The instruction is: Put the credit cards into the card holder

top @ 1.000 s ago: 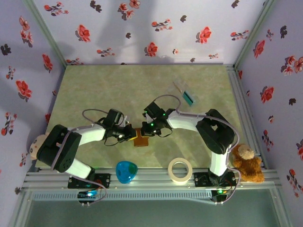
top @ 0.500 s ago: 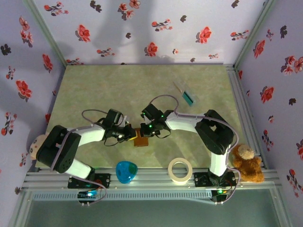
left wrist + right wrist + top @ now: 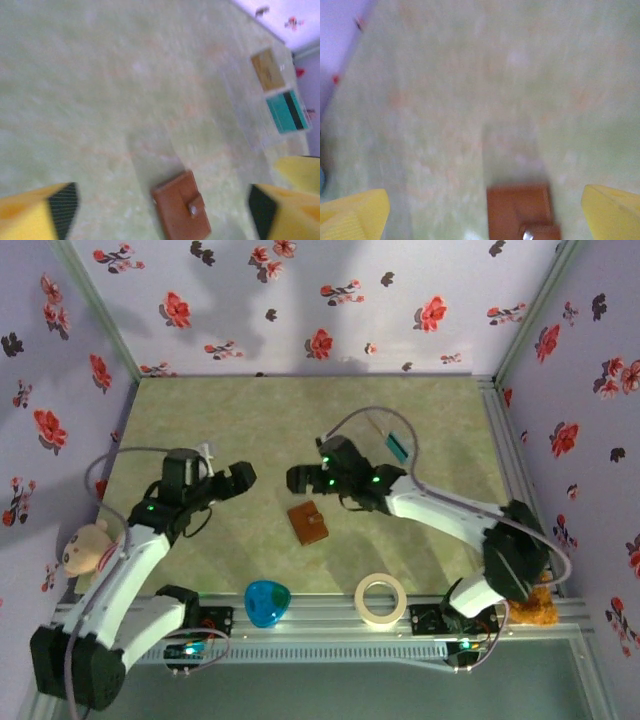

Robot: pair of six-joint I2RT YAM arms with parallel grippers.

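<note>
**A:** Top external view, left side first: the left end effector (image 3: 232, 478) hung over the desk (image 3: 200, 410), jaws wide, nothing in them.

**B:** Card holder?

**A:** The card holder (image 3: 308, 522) lay flat on the desk, to the right of that end effector and nearer the arm bases, apart from it. It looked folded shut, tab up. Long axis ran roughly near-to-far, far end leaning left.

**B:** Right side?

**A:** The right end effector (image 3: 297, 478) was also wide and empty, just beyond the holder's far edge. It was closer to the holder than the left one.

**B:** Cards?

**A:** A teal credit card (image 3: 286, 111) and a tan credit card (image 3: 268, 72) sat in a clear stand (image 3: 242, 120) far right, well apart from the holder. Couldn't tell about other cards.

**B:** Which arm goes?

**A:** My call: the right one, since the stand lay on its side. It would need to swing right and away from the bases.
</note>
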